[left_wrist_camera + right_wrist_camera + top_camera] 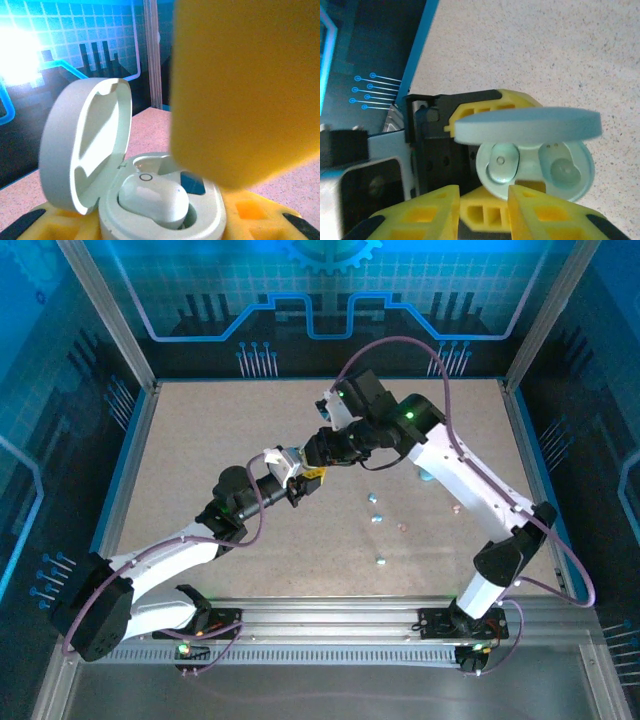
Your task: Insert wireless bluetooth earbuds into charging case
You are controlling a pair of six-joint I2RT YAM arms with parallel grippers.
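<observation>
My left gripper (pixel 298 483) is shut on the pale charging case (pixel 210 212), with yellow fingers on both sides of its body. The lid (pixel 85 145) stands open. One whitish earbud (pixel 152 197) sits in a well of the case; the well (pixel 565 170) beside it is bare. In the right wrist view the same case (pixel 535 187) lies just past my right gripper (pixel 484 210), whose jaws are apart with nothing between them. One right finger (pixel 240 90) hangs blurred just above the case. Several tiny loose earbuds (pixel 378 518) lie on the table.
The speckled table (pixel 200 450) is walled by blue panels with metal posts. Loose bits lie right of the grippers, the nearest to the arms being a pale one (pixel 381 561). A bluish pod (pixel 425 476) peeks out behind the right arm.
</observation>
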